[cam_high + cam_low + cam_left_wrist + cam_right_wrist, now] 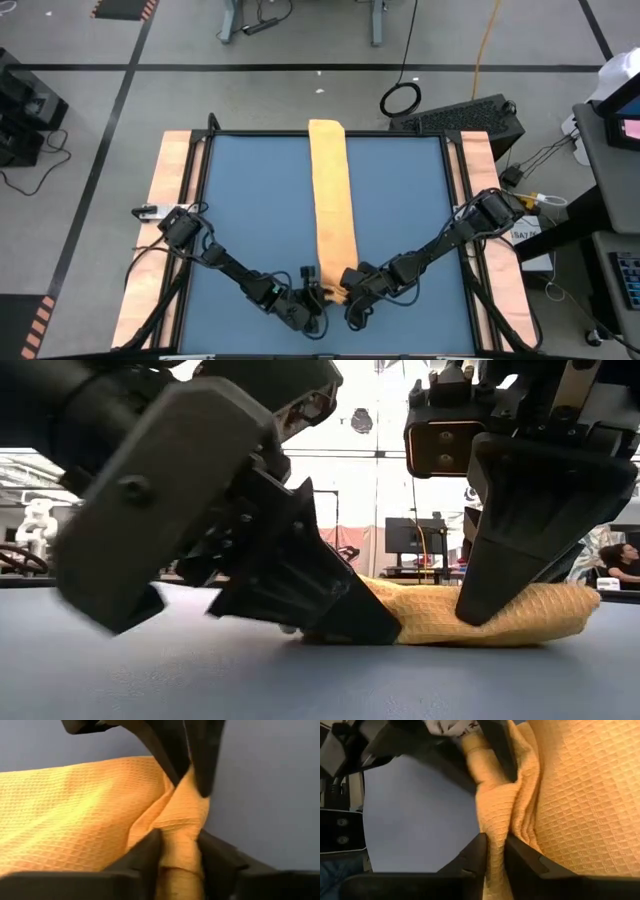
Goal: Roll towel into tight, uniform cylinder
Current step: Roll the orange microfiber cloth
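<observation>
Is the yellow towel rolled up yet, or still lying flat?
Mostly flat: the towel lies as a long strip on the table; only its near end is bunched.

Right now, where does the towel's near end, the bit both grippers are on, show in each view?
High view: bottom centre, where the towel strip ends between the left gripper and right gripper.
Low view: centre right, bunched on the blue mat.
Left wrist view: lower centre, a fold pinched between the fingers.
Right wrist view: centre, a fold between the fingers.
Shared landmark: the blue mat.
</observation>
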